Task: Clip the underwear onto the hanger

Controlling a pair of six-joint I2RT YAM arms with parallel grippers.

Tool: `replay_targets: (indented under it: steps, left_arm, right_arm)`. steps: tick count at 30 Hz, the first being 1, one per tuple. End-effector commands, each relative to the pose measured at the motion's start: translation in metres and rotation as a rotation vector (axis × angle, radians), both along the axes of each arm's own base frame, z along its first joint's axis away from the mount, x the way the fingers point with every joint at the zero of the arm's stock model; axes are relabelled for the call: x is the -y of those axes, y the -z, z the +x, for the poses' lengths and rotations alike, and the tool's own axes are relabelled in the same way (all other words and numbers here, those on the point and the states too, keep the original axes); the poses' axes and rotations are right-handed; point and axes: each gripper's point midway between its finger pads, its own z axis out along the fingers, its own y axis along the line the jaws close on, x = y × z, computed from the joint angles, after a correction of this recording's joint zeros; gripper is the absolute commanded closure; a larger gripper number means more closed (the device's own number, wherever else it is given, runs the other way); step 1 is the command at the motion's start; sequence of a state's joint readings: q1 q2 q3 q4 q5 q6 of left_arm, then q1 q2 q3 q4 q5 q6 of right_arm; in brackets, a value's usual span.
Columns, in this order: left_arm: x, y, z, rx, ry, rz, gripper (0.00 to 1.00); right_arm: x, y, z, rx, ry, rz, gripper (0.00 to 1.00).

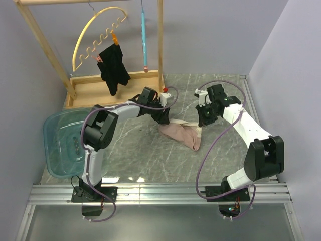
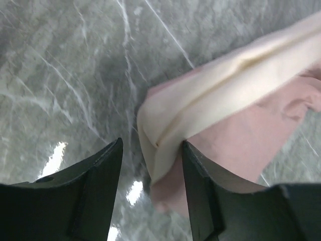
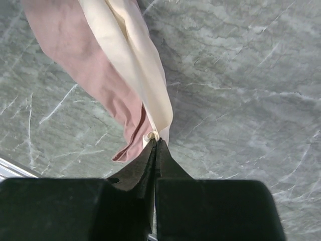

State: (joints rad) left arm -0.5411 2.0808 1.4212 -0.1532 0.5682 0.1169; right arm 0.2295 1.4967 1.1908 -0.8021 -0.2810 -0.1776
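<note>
Operator: How will the cloth handle?

Me: Soft, light and limp, I judge. The underwear (image 3: 95, 75) would sag from any single pinch. The firmer cream waistband (image 3: 130, 60) is the place to take it, at two spread points.

Operator: And your end effectors?

Me: My right end effector (image 3: 156, 143) is closed tight on the waistband's edge, with the cloth trailing away ahead of it. My left end effector (image 2: 151, 145) stands half open, straddling the waistband's other end without pinching it. The rest lies on the tabletop (image 1: 150, 155) between my two wrists. The hanger (image 1: 144, 35) hangs well beyond both, on the wooden rack (image 1: 160, 40).
</note>
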Motion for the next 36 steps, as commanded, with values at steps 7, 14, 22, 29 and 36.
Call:
replay_targets:
  steps: [7,14,22,29,36]
  left_arm:
    - [0.016,-0.021,0.021,0.028,-0.018,-0.073,0.88]
    - [-0.01,-0.07,0.02,0.113,-0.055,-0.057,1.0]
    - [-0.047,-0.17,-0.004,0.35,-0.064,-0.005,1.0]
    - [-0.066,-0.207,-0.041,0.427,-0.046,0.07,1.0]
    - [-0.086,-0.24,-0.124,0.424,0.081,0.046,1.0]
  right_arm:
    - [0.002,-0.025,0.014,0.056,0.005,0.012,1.0]
    - [0.014,-0.051,0.02,0.124,0.033,0.009,1.0]
    - [0.025,-0.111,0.023,0.317,0.059,0.027,1.0]
    - [0.02,-0.159,0.007,0.491,-0.009,0.077,1.0]
    - [0.003,-0.18,-0.054,0.545,-0.187,0.167,1.0]
